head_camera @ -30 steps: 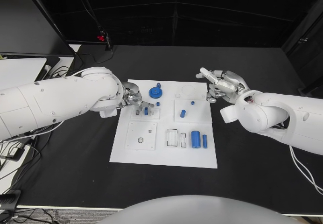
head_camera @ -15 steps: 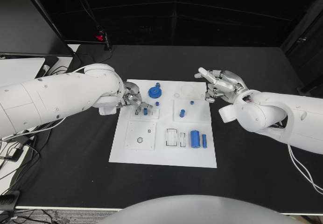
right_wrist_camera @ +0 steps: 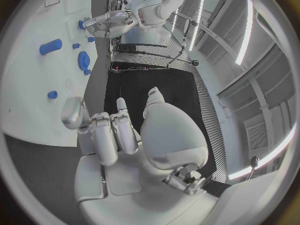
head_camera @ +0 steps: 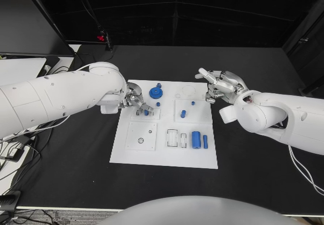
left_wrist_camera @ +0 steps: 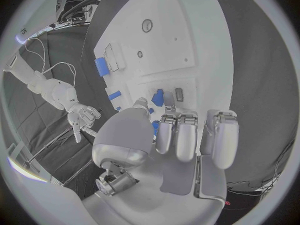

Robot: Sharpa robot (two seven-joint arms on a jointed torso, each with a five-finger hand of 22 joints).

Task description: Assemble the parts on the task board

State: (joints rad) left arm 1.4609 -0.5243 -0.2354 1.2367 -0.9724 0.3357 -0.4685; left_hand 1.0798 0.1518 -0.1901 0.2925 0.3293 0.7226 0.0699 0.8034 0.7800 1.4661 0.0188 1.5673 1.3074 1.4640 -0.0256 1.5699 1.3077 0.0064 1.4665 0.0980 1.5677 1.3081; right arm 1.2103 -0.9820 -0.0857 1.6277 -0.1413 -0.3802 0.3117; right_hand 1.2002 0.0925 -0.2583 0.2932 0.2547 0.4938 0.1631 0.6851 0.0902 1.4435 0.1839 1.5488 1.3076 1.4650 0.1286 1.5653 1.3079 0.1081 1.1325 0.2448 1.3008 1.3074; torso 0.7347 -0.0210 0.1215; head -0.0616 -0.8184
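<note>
At the task board (head_camera: 164, 157) mid-counter (head_camera: 256, 187): left hand (head_camera: 137, 104) open around small blue part (head_camera: 146, 112) in upper-left block, right hand (head_camera: 223, 86) hovering curled and empty beside board, cylinder (head_camera: 195, 139) and several parts lying loose, assembly seemingly proceeding, far from finished.
</note>
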